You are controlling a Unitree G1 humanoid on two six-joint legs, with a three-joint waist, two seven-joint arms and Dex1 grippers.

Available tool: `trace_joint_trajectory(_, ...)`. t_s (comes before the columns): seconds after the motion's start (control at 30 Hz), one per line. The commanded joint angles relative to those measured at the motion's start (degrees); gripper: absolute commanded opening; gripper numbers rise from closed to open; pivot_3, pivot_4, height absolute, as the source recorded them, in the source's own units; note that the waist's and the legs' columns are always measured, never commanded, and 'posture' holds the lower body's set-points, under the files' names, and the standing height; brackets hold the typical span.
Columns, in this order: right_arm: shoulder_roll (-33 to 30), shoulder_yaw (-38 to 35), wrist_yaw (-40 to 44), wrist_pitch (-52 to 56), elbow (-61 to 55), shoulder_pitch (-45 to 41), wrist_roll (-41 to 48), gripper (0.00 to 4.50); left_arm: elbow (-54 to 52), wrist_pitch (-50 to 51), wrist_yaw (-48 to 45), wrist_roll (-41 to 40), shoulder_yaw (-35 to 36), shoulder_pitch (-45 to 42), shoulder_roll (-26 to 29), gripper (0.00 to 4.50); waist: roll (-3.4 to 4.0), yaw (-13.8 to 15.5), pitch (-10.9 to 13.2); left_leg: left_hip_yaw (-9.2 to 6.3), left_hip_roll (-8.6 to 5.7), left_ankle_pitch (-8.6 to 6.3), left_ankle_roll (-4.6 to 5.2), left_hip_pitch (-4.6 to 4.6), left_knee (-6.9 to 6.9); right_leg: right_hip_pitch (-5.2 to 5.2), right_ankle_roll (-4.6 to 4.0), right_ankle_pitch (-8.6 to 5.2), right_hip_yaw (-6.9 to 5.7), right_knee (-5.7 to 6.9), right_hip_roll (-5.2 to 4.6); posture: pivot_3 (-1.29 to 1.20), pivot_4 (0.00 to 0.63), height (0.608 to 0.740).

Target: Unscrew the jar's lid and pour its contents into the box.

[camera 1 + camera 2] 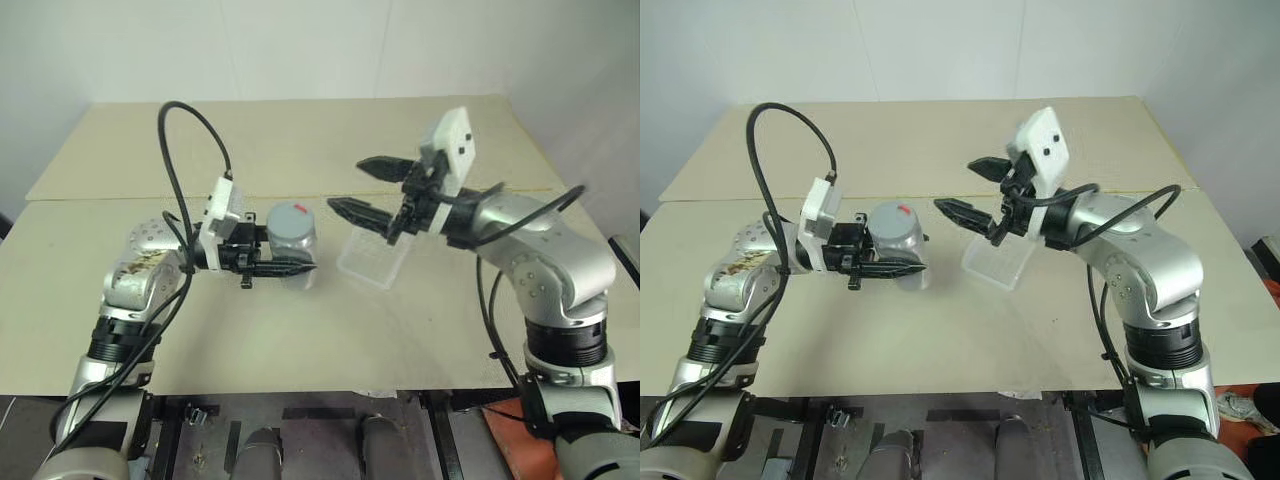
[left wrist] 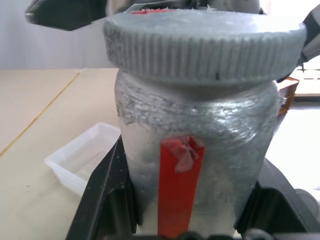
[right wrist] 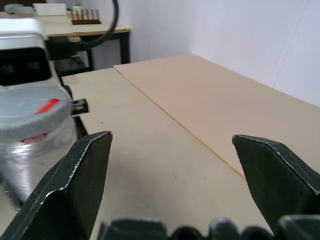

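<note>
Silver arms with black cables, white wrist camera blocks and black two-fingered grippers

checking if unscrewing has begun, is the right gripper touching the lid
Apart. The left eye view shows the open right gripper beside the lid with bare table between them; the left gripper holds the jar.
</note>
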Motion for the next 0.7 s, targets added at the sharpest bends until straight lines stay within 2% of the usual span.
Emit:
trace_joint_trajectory(0.03, -0.5, -1.7, 0.2, -1.5, -1.1, -0.9, -0.2, 4.48, -1.6, -0.8, -0.5, -0.5, 0.2, -0.7, 0.1, 1.94, 0.0, -0.2, 0.0, 0.01, 0.0, 0.0, 0.0, 0.0, 0.0, 0.0, 0.0, 0.0, 0.0, 0.0, 0.0, 0.0, 0.15, 0.74)
trace_joint_trajectory(0.2, -1.3, -2.0, 1.0, -1.1, -1.7, -0.9, 0.2, 4.48, -1.2, -1.0, -0.2, -0.3, 0.3, -0.9, -0.2, 1.94, 0.0, -0.1, 0.0, 0.0, 0.0, 0.0, 0.0, 0.01, 0.0, 0.02, 0.0, 0.0, 0.0, 0.0, 0.0, 0.0, 0.15, 0.74)
trace_joint_trajectory(0.37, -3.3, -3.2, 5.2, -0.2, -6.5, 0.6, 5.1, 4.48, 0.3, -1.3, 0.1, 0.1, 0.5, -1.5, -0.4, 1.94, 0.0, 0.0, 0.0, 0.0, 0.0, 0.0, 0.0, -0.02, 0.0, 0.01, 0.0, 0.0, 0.0, -0.02, 0.0, 0.0, 0.15, 0.74)
trace_joint_trajectory(0.57, -0.3, -0.9, 3.3, 1.3, -9.5, -1.7, 7.9, 4.48, 0.9, -1.2, -0.1, -0.1, 0.3, -2.3, -1.0, 1.94, 0.0, -0.2, 0.0, 0.0, 0.0, 0.0, 0.0, 0.04, 0.0, 0.02, 0.0, 0.0, 0.0, 0.02, 0.0, 0.0, 0.15, 0.74)
trace_joint_trajectory(0.7, 2.8, 3.7, 1.5, 1.4, -8.4, -4.0, 5.8, 4.48, 0.9, -0.9, -0.3, -0.1, 0.2, -2.5, -1.0, 1.94, 0.0, -0.2, 0.0, -0.01, 0.0, 0.0, 0.0, 0.03, 0.01, 0.01, 0.0, 0.0, 0.0, 0.01, 0.0, 0.0, 0.15, 0.74)
